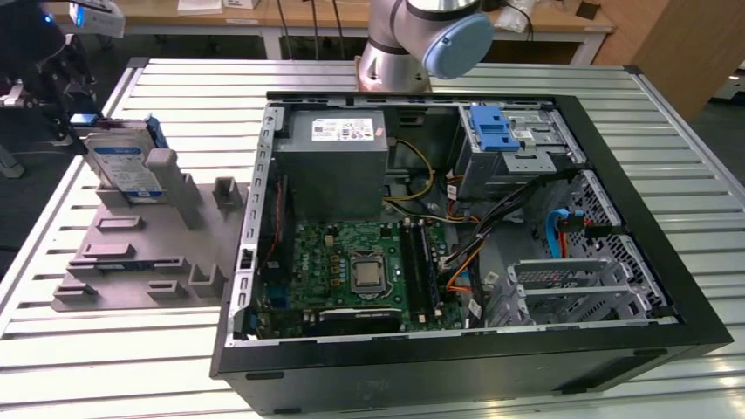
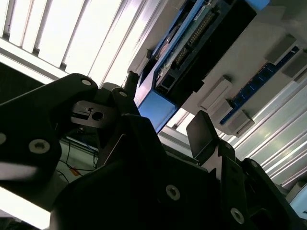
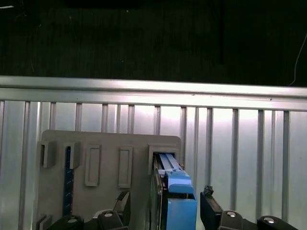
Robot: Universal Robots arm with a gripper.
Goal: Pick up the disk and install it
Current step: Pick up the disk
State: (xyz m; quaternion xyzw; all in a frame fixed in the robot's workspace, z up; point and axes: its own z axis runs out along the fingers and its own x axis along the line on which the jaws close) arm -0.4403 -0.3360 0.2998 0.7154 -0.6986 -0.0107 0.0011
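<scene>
The disk (image 1: pixel 124 168) stands on edge in a slot at the far end of the grey holder (image 1: pixel 140 253), on the exterior view's left. It is silver-grey with a white-and-blue label and a blue carrier. In the first wrist view my gripper (image 3: pixel 165 211) is open just above the disk (image 3: pixel 177 203), one of its black fingers (image 3: pixel 123 205) on each side. One finger is close to the carrier and the other stands clearly apart. In the second wrist view the blue carrier (image 2: pixel 154 110) lies between the finger pads (image 2: pixel 201 134). In the exterior view the gripper (image 1: pixel 64 109) hangs dark behind the disk.
An open black computer case (image 1: pixel 466 367) lies on the slatted metal table (image 1: pixel 117 367). Inside it are a grey power supply (image 1: pixel 331 166), a green motherboard (image 1: pixel 355 271), loose cables and a metal drive bay with a blue latch (image 1: pixel 495 131). The arm's base (image 1: pixel 407 44) stands behind the case.
</scene>
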